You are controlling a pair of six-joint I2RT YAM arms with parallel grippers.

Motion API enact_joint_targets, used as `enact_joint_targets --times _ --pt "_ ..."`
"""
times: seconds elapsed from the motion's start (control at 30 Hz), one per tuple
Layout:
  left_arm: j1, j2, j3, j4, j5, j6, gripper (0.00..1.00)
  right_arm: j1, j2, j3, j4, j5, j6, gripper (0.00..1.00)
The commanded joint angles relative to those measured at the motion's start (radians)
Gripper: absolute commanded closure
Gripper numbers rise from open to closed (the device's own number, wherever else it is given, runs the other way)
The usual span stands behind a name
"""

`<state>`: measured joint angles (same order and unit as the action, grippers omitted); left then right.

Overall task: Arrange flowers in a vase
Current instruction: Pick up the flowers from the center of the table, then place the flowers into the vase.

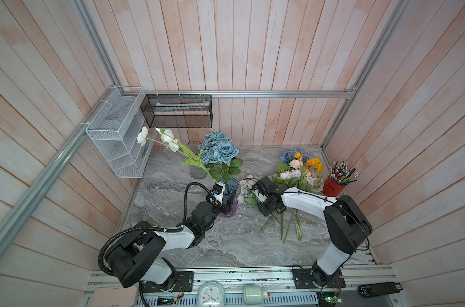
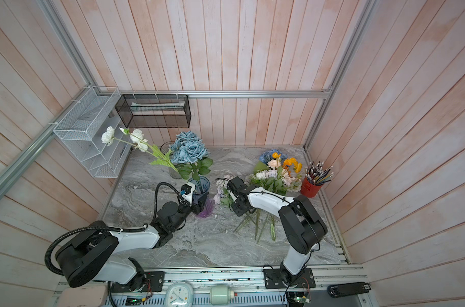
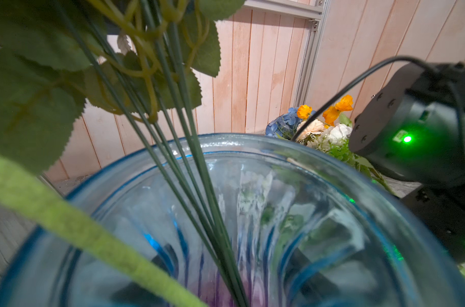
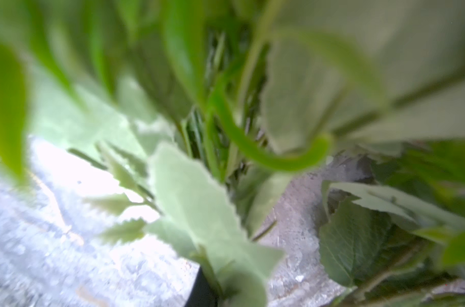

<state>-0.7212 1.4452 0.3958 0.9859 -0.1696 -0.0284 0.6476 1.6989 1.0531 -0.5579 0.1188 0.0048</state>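
Marble worktop [image 1: 226,247]; blue glass vase [image 1: 232,186] left of centre, left tool [image 1: 226,208] clasping it high. Loose flowers [image 1: 300,172] heaped right, stems pointing my way. Right tool [image 1: 254,189] clenched amid lilac spray [image 1: 244,184] foliage, vase just to its left; I cannot tell if a stem is caught.

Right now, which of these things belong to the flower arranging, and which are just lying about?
For the job: blue vase, dusty-blue roses, white flowers, lilac bunch, mixed flower pile.
Just lying about: red pencil cup, white wire basket, black mesh basket, clock.
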Motion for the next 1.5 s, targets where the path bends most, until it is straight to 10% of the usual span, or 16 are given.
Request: enact_joint_targets --times 0.0,0.4,0.83,1.47 --pt "-0.006 0.027 -0.017 -0.080 -0.010 -0.011 1.00 0.007 -0.061 0.010 -0.041 -0.008 0.028 1.00" --pt "-0.006 0.033 -0.014 -0.084 -0.014 -0.010 1.00 -0.202 -0.344 0.034 0.047 -0.285 0.203 1.00" --pt "-0.009 0.051 -0.018 -0.070 -0.021 -0.007 1.00 -0.336 -0.795 -0.131 0.869 -0.538 0.471 1.00" --pt "-0.015 0.053 0.003 -0.090 0.003 -0.009 1.00 0.081 -0.503 -0.343 1.794 -0.488 0.247 1.00"
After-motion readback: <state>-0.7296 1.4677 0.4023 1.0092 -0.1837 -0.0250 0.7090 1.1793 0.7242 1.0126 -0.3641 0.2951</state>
